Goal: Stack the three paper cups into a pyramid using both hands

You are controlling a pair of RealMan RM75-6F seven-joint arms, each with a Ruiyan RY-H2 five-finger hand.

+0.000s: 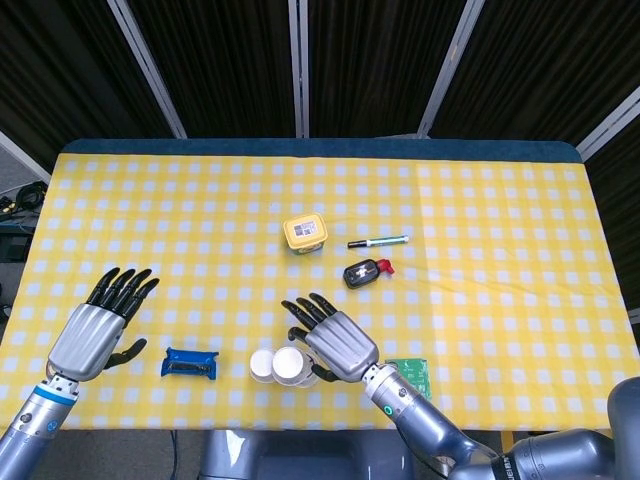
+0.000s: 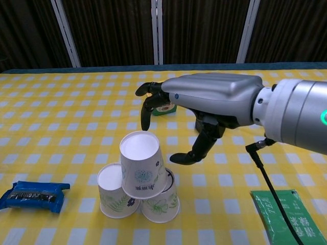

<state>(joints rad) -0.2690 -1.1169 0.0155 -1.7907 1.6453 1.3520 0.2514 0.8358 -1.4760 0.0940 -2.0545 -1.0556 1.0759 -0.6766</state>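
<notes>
Three white paper cups with leaf prints form a small pyramid near the table's front edge. Two lower cups (image 2: 114,196) (image 2: 161,203) stand side by side, and the top cup (image 2: 140,166) (image 1: 290,362) sits level across them. My right hand (image 2: 214,99) (image 1: 336,340) hovers just behind and to the right of the top cup with its fingers spread, holding nothing; its thumb curls close to the cup's side without touching. My left hand (image 1: 96,328) shows only in the head view, far off to the left, open over the cloth.
A blue packet (image 2: 33,195) (image 1: 190,362) lies left of the cups. A green packet (image 2: 281,212) lies at the right, and a black cable hangs from my right arm. Further back are a yellow tub (image 1: 306,234), a marker (image 1: 378,241) and a black-and-red item (image 1: 365,272).
</notes>
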